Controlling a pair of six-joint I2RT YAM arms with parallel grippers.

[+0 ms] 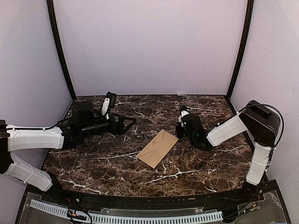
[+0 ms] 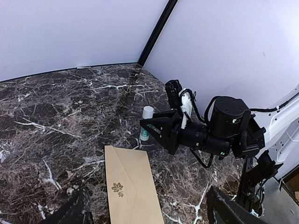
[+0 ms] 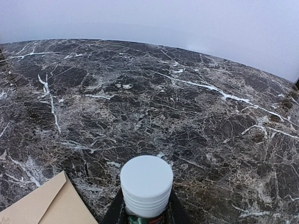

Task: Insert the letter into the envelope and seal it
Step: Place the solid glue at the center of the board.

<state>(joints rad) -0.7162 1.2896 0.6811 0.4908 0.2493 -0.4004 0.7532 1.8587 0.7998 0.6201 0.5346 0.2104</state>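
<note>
The tan envelope (image 1: 158, 148) lies flat mid-table with its pointed flap down and a gold leaf mark on it; it also shows in the left wrist view (image 2: 128, 186) and at the right wrist view's corner (image 3: 44, 205). No letter is in view. My right gripper (image 1: 179, 130) is shut on an upright glue stick (image 3: 146, 184) with a white cap and green label, just beyond the envelope's far right corner; the left wrist view shows the stick (image 2: 146, 123) with its base at the table. My left gripper (image 1: 127, 122) is open and empty, left of the envelope, pointing towards it.
The dark marble table (image 1: 103, 163) is boxed in by pale walls with black corner posts (image 1: 60, 49). The right arm (image 2: 224, 130) reaches in low from the right, close to the envelope's far end. A black rail (image 1: 140, 203) runs along the near edge.
</note>
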